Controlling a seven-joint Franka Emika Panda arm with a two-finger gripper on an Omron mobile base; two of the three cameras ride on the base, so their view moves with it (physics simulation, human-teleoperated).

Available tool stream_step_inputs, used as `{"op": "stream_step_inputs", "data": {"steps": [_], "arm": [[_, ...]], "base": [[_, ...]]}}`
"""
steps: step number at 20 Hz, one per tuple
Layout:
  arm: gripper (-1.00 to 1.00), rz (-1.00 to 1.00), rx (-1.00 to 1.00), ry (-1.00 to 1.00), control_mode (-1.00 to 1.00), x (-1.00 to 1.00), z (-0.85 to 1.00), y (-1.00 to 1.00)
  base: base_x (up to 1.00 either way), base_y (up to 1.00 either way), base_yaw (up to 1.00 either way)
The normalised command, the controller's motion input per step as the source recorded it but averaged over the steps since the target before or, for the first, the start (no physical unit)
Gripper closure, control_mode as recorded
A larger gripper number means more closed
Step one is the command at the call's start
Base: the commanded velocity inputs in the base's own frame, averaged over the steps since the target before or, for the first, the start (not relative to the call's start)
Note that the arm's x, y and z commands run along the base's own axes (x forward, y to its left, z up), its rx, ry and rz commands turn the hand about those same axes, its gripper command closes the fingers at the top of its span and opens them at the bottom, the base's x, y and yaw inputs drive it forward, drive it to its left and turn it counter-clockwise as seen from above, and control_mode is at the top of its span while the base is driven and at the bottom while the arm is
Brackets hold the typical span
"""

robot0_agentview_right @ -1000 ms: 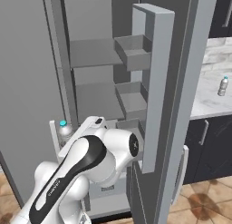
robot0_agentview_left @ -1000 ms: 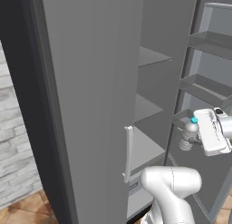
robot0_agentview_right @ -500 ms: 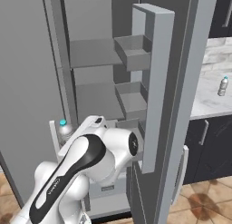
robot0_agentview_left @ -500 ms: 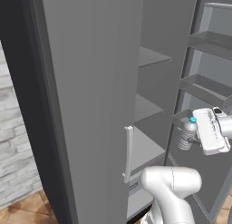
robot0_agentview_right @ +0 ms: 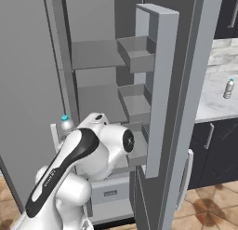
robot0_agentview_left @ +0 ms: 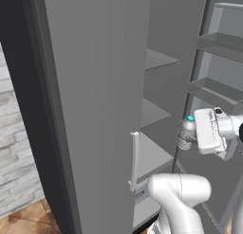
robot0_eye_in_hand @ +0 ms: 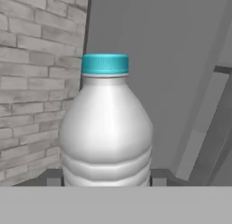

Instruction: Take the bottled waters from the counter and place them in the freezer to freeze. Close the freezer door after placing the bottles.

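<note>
While held: gripper point(robot0_agentview_left: 190, 139) jaws are clamped on bottle point(robot0_eye_in_hand: 105, 128).
Risk: bottle hits freezer point(robot0_agentview_left: 159, 110) shelf edge, then slips.

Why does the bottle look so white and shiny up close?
Hand view: the held water bottle looms near, soft-edged, with a pale sheen down its front. Left base view: it looks small and clearer. Right base view: the counter bottle is tiny and blurry.
</note>
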Motion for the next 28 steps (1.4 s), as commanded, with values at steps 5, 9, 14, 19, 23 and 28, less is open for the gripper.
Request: {"op": "stream_step_inputs", "data": {"steps": [5,9,14,19,23,28], "arm": [[1.0,-0.43,0.01,0.0,-1.0,0.49,-0.12,0.32],[1.0,-0.45,0.02,0.0,-1.0,0.35,-0.18,0.21],[1.0,-0.37,0.07,0.01,-1.0,0.46,-0.12,-0.04],[1.0,-0.14,0.04,0.0,-1.0,0.34,-0.11,-0.03],[1.0,-0.03,0.0,0.0,-1.0,0.29,-0.17,0.17],[1.0,0.0,0.02,0.01,-1.0,0.41,-0.03,0.03]], "base": [[0.0,0.0,0.0],[0.0,0.0,0.0],[0.0,0.0,0.0],[0.0,0.0,0.0],[0.0,0.0,0.0],[0.0,0.0,0.0]]}}
